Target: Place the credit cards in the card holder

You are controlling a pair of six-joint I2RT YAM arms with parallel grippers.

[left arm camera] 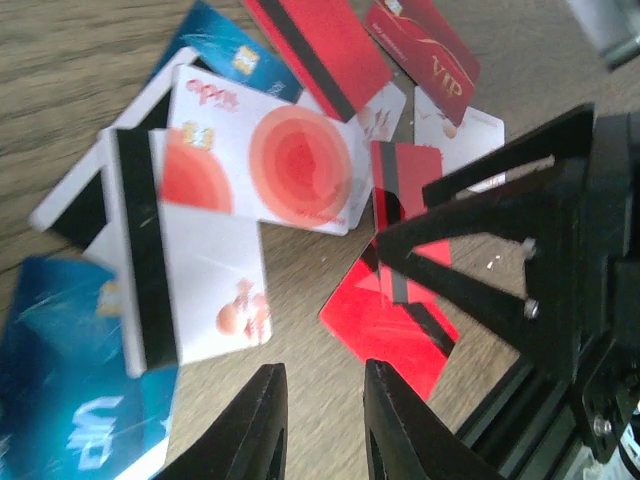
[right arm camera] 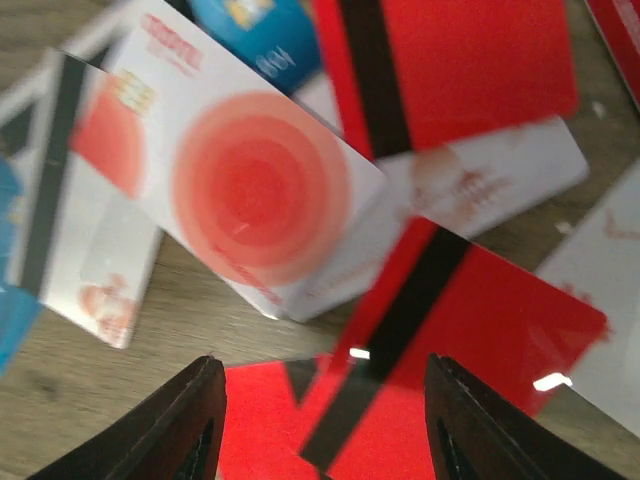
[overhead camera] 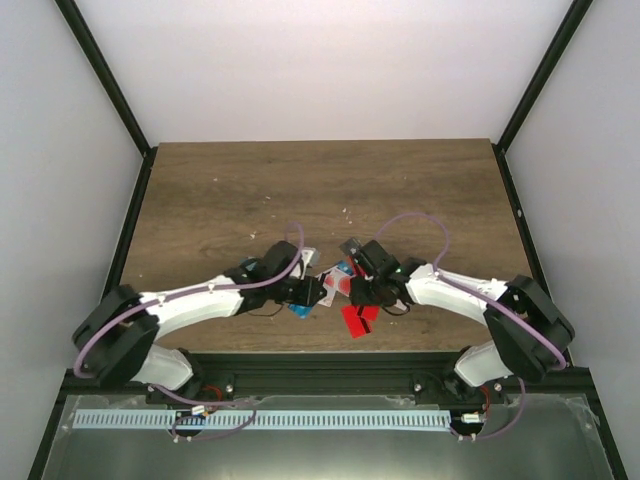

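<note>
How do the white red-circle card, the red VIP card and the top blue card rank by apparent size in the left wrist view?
1. White red-circle card: largest, mostly uncovered.
2. Red VIP card and top blue card: look alike; one is cut by the frame, the other partly covered, so no ranking.

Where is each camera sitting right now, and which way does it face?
Top external: above and behind the bases, looking down on the table; left arm, right arm and credit cards show.
Left wrist: on the left arm, looking down past the left hand at the cards; the right arm's black tip at right.
Right wrist: close above the cards, right hand at the bottom.
Shared: both wrist views show the white card with red circle.
</note>
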